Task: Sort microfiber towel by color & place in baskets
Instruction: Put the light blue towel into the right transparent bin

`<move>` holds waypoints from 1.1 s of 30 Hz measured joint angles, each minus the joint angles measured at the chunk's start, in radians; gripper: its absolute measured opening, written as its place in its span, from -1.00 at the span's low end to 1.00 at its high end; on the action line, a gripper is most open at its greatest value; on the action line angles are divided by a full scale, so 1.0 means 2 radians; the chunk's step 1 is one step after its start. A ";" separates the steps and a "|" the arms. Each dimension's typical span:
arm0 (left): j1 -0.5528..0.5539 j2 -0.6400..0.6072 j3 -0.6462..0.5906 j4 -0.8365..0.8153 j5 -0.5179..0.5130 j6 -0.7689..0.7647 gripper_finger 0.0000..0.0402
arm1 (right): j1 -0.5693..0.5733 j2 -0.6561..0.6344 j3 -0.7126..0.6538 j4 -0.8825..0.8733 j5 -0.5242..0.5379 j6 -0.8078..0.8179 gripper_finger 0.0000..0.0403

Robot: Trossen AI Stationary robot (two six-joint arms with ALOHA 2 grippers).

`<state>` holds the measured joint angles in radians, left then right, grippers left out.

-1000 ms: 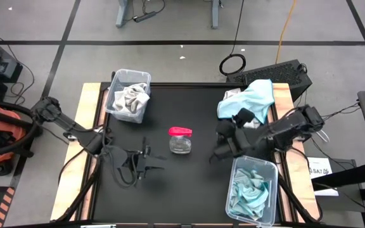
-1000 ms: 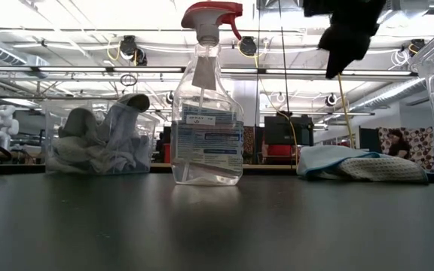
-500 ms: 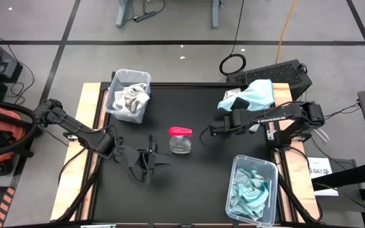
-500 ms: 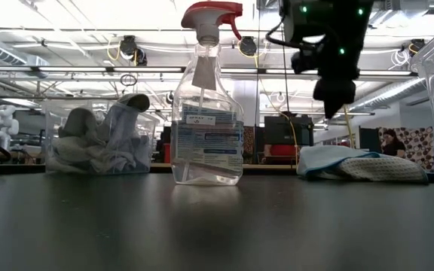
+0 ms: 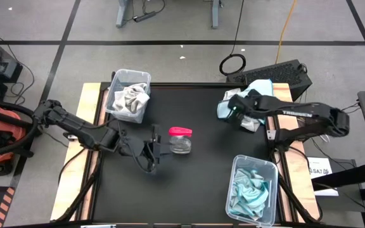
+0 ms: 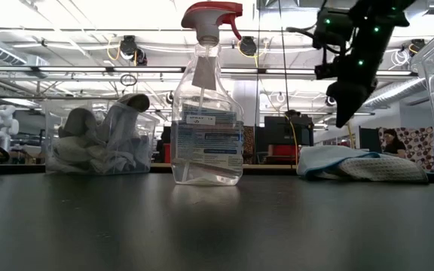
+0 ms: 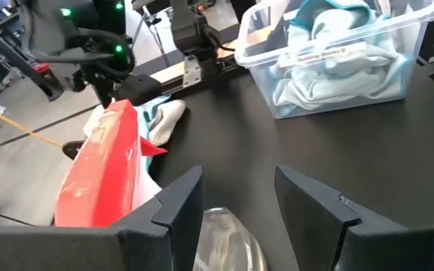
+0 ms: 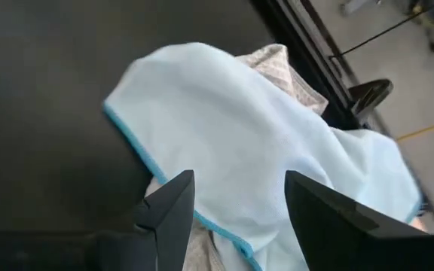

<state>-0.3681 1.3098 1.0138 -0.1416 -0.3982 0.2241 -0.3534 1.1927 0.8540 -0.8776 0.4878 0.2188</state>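
Observation:
A loose pile of towels (image 5: 256, 96), light blue over pale grey-white, lies at the table's far right corner. It also shows in the low view (image 6: 360, 162). My right gripper (image 5: 232, 111) hovers open just above the light blue towel (image 8: 239, 128); a grey-white towel (image 8: 277, 60) peeks out behind. The far-left basket (image 5: 114, 88) holds grey-white towels. Light blue towels fill the near-right basket (image 5: 236, 166). My left gripper (image 5: 158, 149) is open at mid-table, with a spray bottle close before its fingers.
The clear spray bottle with a pink-red head (image 5: 180, 139) stands upright at mid-table. In the left wrist view its head (image 7: 100, 173) shows right beside my left fingers. A black box lies past the far right edge. Bare black tabletop lies near the front.
My right gripper has swung from beside the near-right basket toward the far edge and now hangs over the towel pile. My left gripper has moved right and slightly toward the far edge, up to the spray bottle. The towels and the bottle have stayed where they were.

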 joint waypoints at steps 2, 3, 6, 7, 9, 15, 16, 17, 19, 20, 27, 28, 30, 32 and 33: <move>0.005 0.000 0.000 0.002 0.007 0.000 -0.15 | -0.028 -0.014 -0.012 0.016 -0.028 -0.011 -0.01; 0.008 0.000 0.000 0.003 0.012 0.000 -0.15 | -0.043 -0.019 -0.017 0.025 -0.047 -0.018 -0.01; 0.013 0.000 0.000 0.003 0.017 -0.001 -0.15 | -0.082 -0.022 -0.028 0.059 -0.100 -0.038 -0.01; 0.014 0.000 0.000 0.003 0.017 -0.001 -0.15 | -0.093 -0.021 -0.030 0.066 -0.116 -0.045 -0.01; 0.014 0.000 0.000 0.003 0.017 -0.003 -0.15 | -0.112 -0.016 -0.030 0.082 -0.143 -0.057 -0.01; 0.014 0.000 0.000 0.000 0.028 -0.004 -0.15 | -0.153 -0.012 -0.030 0.102 -0.155 -0.085 -0.01; 0.014 0.000 0.000 0.000 0.029 -0.004 -0.15 | -0.159 -0.011 -0.030 0.101 -0.155 -0.088 -0.01; 0.014 0.000 0.000 0.000 0.030 -0.004 -0.15 | -0.165 -0.011 -0.030 0.100 -0.155 -0.089 -0.01; 0.014 0.000 0.000 0.000 0.030 -0.004 -0.15 | -0.176 -0.006 -0.030 0.097 -0.155 -0.089 -0.01; 0.014 0.000 0.000 0.000 0.030 -0.004 -0.15 | -0.181 -0.003 -0.030 0.095 -0.157 -0.090 -0.01; 0.014 0.000 0.000 0.001 0.031 -0.004 -0.15 | -0.194 0.046 -0.030 0.107 -0.178 -0.099 -0.01; 0.014 0.000 0.000 0.001 0.031 -0.004 -0.15 | -0.194 0.052 -0.030 0.111 -0.177 -0.099 -0.01; 0.014 0.000 0.000 0.000 0.031 -0.004 -0.15 | -0.193 0.060 -0.030 0.115 -0.159 -0.099 -0.01; 0.014 0.000 0.000 0.000 0.031 -0.004 -0.15 | -0.193 0.062 -0.030 0.121 -0.152 -0.099 -0.02; 0.014 0.000 0.000 0.000 0.031 -0.004 -0.15 | -0.194 0.063 -0.030 0.123 -0.151 -0.099 -0.03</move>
<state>-0.3405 1.3094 1.0138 -0.1417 -0.3367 0.2153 -0.7406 1.3182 0.7937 -0.6323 0.1855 0.0203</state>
